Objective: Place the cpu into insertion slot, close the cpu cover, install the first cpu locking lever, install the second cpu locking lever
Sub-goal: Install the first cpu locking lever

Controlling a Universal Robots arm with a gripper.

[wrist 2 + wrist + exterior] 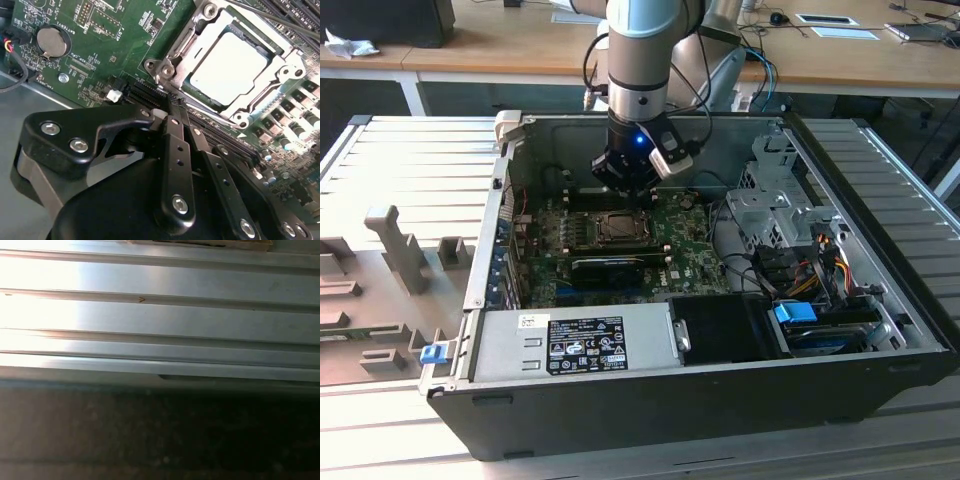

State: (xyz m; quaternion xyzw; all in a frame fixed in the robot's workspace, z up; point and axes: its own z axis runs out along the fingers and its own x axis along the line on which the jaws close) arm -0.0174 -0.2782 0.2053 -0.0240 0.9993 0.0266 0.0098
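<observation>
In the second wrist view the gripper (172, 107) hides part of the green board (100, 45), and its fingertips cannot be told apart. The cover (280, 60) is cut by the edge.

Ribbed metal surface (165, 315) above shadow

A lab or workshop: an opened computer case (720, 390) on a ribbed metal table (410, 160), wooden desks (500, 50) behind.

Open computer case (880, 330), power supply (570, 345), coin battery (52, 41).
</observation>
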